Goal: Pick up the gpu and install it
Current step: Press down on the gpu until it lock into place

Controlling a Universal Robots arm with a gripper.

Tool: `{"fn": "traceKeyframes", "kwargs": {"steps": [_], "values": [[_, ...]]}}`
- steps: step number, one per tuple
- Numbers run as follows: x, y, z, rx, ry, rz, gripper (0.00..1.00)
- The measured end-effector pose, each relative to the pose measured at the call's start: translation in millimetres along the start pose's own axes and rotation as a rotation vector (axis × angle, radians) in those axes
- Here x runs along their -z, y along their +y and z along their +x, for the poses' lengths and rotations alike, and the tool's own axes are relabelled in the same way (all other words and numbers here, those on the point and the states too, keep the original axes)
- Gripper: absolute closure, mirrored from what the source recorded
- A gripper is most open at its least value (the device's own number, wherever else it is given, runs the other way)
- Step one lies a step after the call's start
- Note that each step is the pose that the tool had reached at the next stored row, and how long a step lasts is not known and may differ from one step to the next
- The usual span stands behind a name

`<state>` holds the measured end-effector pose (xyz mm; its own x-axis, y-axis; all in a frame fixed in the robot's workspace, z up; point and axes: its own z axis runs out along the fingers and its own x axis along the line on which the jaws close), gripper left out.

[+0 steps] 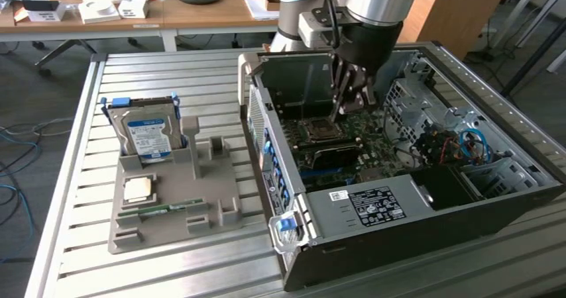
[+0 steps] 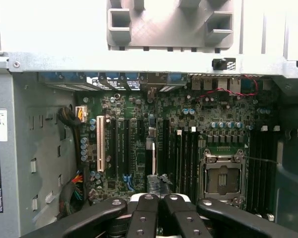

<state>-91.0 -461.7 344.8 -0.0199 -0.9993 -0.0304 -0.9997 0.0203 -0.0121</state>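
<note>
- Tray (image 1: 168, 205), toward the table's (image 1: 79, 179) left edge, carries the hard drive (image 1: 146, 136).
- In the computer case (image 1: 442, 232), the gripper (image 1: 349, 96), its fingers pressed together, sits over the gpu (image 2: 158, 182), which stands edge-on at the motherboard.
- Judged to be the installing step; seating calls for a straight, square press.

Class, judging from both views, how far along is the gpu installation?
Done: the grey tray holds the hard drive and memory stick but no gpu. In hand: the shut gripper sits inside the computer case, directly over a dark card edge, apparently the gpu, standing among the motherboard slots. Left: whether it is fully seated cannot be told.
</note>
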Motion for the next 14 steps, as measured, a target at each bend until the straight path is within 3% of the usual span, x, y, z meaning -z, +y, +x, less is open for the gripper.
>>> {"fn": "traceKeyframes", "kwargs": {"steps": [14], "values": [[-25.4, 0.3, 0.8, 0.0, -0.0001, -0.0001, 0.89]]}}
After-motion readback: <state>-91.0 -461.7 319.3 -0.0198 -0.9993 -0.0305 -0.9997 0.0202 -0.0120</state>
